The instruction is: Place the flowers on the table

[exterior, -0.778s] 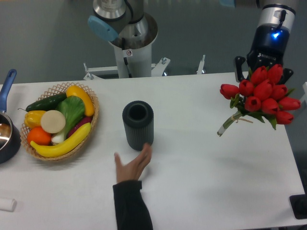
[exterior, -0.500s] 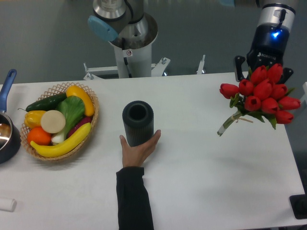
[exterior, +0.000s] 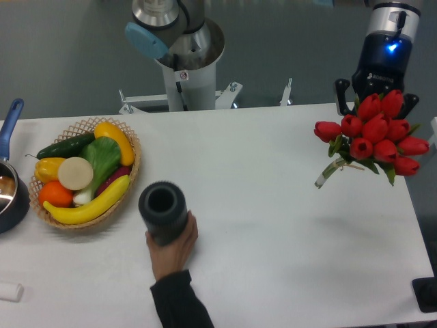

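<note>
The flowers (exterior: 374, 131), a bunch of red tulips with green stems, hang in the air over the right end of the white table (exterior: 273, 225). Their stems (exterior: 326, 174) point down to the left, clear of the tabletop. My gripper (exterior: 374, 101) is above and behind the blooms, shut on the bunch. Its dark fingers (exterior: 339, 92) show on either side of the blooms, which hide where it grips.
A person's hand (exterior: 173, 249) holds the dark ribbed vase (exterior: 162, 208) at the table's front left of centre. A wicker basket (exterior: 130, 181) of fruit and vegetables stands at the left, with a pot (exterior: 8, 195) beside it. The robot base (exterior: 184, 61) is at the back.
The hand took hold of the dark vase and slid it left and toward the front. The flowers and gripper barely moved.
</note>
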Tool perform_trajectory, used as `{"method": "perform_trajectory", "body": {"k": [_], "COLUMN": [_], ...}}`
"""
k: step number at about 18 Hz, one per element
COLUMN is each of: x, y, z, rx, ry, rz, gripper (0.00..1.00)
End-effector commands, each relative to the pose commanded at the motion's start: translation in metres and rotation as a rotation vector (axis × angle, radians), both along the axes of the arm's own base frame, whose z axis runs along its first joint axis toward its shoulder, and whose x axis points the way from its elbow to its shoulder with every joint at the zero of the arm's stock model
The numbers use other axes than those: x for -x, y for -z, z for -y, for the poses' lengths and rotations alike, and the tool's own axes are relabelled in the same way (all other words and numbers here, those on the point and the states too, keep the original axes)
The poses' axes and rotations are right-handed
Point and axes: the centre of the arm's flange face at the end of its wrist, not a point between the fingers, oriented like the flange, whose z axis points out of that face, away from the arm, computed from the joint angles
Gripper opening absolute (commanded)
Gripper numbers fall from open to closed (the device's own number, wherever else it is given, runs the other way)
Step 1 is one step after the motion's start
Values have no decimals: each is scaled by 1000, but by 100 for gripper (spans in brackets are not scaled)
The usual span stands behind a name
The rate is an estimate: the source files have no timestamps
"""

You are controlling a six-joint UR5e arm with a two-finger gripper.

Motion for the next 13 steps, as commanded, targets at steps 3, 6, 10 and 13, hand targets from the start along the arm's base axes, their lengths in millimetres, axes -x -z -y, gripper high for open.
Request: {"method": "perform_trajectory", "body": {"k": [3, 6, 10, 13], "x": [-4, -14, -22, -26], "y": [1, 14, 36, 57], "z": [-1, -24, -53, -68], "rx": [91, 221, 406, 523], "ry": [-25, -15, -6, 31], "rz": [-19, -34, -58, -80], "gripper": [41, 41, 41, 40]}}
